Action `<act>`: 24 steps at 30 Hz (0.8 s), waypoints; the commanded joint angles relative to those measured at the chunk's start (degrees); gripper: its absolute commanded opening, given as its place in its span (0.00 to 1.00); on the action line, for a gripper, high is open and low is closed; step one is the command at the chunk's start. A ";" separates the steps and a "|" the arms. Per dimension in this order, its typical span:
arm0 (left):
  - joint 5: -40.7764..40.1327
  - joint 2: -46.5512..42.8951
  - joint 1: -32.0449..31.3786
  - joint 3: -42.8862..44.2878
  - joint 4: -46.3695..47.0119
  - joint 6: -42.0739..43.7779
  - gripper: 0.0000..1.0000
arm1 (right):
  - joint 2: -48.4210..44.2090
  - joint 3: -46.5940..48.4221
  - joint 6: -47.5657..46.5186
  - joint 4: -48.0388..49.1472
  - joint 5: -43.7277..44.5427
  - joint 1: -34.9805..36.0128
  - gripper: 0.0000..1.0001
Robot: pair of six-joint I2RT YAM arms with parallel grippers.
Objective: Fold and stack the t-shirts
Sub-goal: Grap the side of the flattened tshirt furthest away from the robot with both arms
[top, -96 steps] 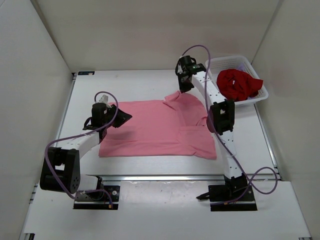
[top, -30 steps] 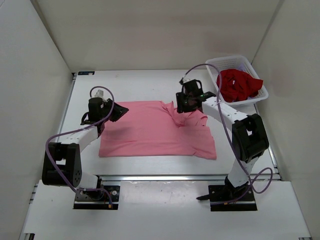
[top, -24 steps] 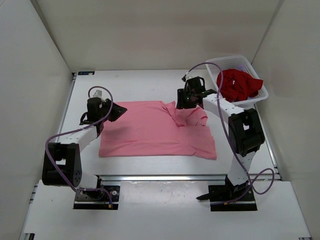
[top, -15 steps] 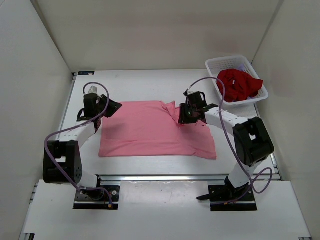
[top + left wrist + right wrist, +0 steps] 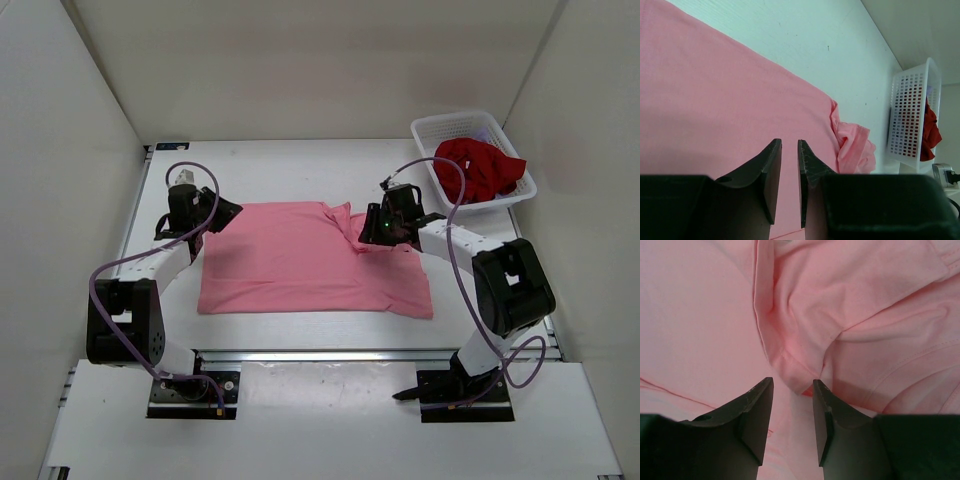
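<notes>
Right gripper (image 5: 792, 385) has shifted down onto pink shirt (image 5: 300, 260) bunched sleeve (image 5: 805, 340), jaws open, empty; left gripper (image 5: 789, 145) barely ajar, empty; sleeve needs flattening

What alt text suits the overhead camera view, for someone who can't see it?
A pink t-shirt lies spread on a white table between two robot arms, the jaws of the right arm over its bunched sleeve. A dark red shirt sits in a white basket at the far right.

No text, number or sign can be read in any view. The pink shirt (image 5: 300, 262) bears no readable print.
</notes>
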 commanded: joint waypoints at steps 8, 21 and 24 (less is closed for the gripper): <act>-0.95 -0.34 -0.24 1.46 0.07 0.81 0.31 | 1.40 0.03 2.12 1.95 -1.30 0.07 0.31; -0.51 -0.34 -0.59 0.67 0.85 0.47 0.31 | 2.89 -0.32 2.38 1.32 0.38 1.47 0.33; -0.69 -0.51 -0.76 0.58 0.95 0.46 0.30 | 3.06 -0.15 2.04 0.98 0.55 1.47 0.33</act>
